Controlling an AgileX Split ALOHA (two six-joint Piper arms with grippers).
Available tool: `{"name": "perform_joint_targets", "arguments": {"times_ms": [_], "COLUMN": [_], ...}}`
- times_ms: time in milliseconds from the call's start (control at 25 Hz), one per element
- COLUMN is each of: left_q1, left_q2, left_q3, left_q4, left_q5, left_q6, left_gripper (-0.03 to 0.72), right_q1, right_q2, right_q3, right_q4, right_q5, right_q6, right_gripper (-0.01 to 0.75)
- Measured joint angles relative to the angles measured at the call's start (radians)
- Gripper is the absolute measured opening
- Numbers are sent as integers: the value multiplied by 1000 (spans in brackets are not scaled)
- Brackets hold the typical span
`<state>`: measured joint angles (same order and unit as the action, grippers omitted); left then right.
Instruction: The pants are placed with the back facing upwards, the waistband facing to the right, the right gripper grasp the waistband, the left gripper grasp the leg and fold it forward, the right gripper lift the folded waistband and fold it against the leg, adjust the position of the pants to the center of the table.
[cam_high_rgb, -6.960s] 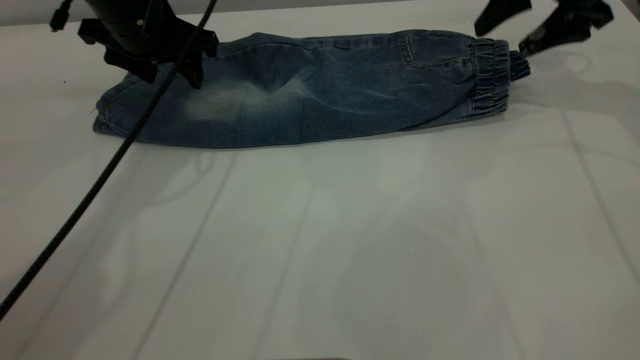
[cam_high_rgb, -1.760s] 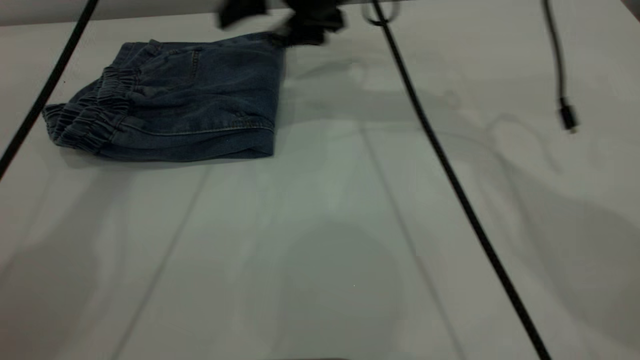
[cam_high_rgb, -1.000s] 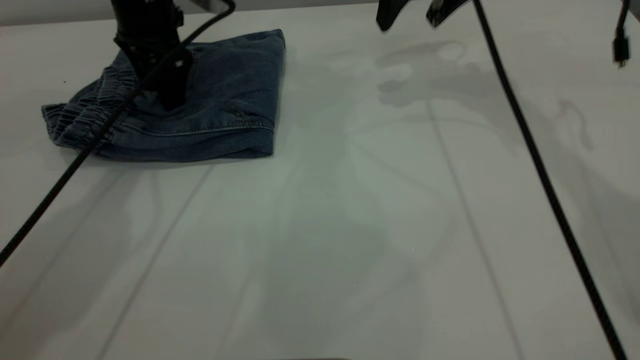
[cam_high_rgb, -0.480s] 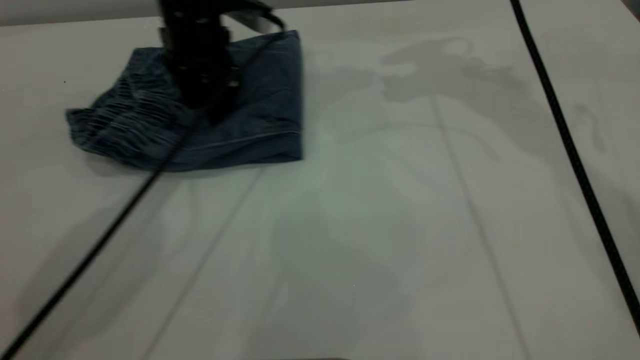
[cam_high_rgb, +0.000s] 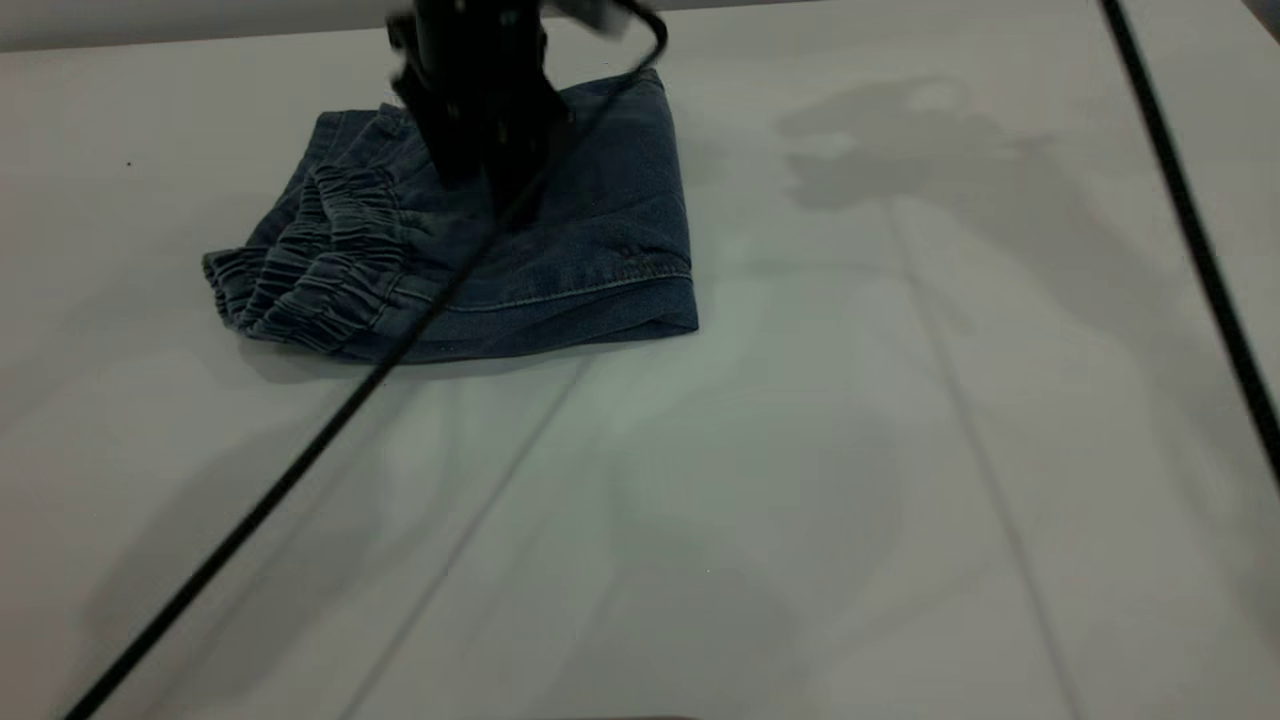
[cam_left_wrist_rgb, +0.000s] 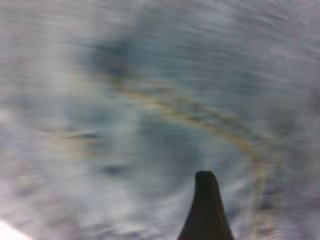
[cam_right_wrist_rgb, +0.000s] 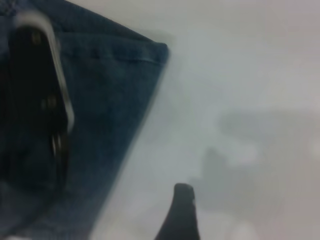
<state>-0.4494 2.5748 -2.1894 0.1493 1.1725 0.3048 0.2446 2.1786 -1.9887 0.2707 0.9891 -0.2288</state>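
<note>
pants (cam_high_rgb: 560, 250): faded blue denim, folded to a rough square, flat on smooth white table (cam_high_rgb: 800, 480), far-left part | waistband (cam_high_rgb: 300, 270): gathered, ruffled, at left edge | left tool (cam_high_rgb: 500, 175): black, pressing down on denim, finger spread unclear | right tool: out of exterior view

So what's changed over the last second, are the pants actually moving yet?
Yes. The left hand, pressed down on the folded pants, has slid them rightward across the table, toward its center. The right hand has left the exterior view; only its cable crosses there. The fold is unchanged, waistband at the left.
</note>
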Motion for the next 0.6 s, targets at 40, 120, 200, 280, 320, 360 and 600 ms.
{"name": "perform_joint_targets", "arguments": {"times_ms": [40,120,200,280,320,360,600], "left_q1": [0,0,0,0,0,0,0], "left_q2": [-4,-25,-63,-113,-136,-163,-330], "left_q3": [-24,-53,-64,-67,-68,-69,-70], "left_q4": [22,36,35,35,35,35,35], "left_q5": [0,0,0,0,0,0,0], "left_q6": [-19,-42,-53,-68,-78,-86,-141], "left_gripper": [506,506,506,506,506,506,506], "right_q1": [0,0,0,0,0,0,0], "right_q2": [-17,-54,-96,-145,-170,-191,-343], "right_q3": [0,0,0,0,0,0,0], "right_q4": [-4,-7,-9,-14,-15,-16,-22], "right_q5": [17,52,85,108,121,132,245], "right_q6": [0,0,6,23,31,36,89], "right_gripper": [573,573,573,573,573,573,573]}}
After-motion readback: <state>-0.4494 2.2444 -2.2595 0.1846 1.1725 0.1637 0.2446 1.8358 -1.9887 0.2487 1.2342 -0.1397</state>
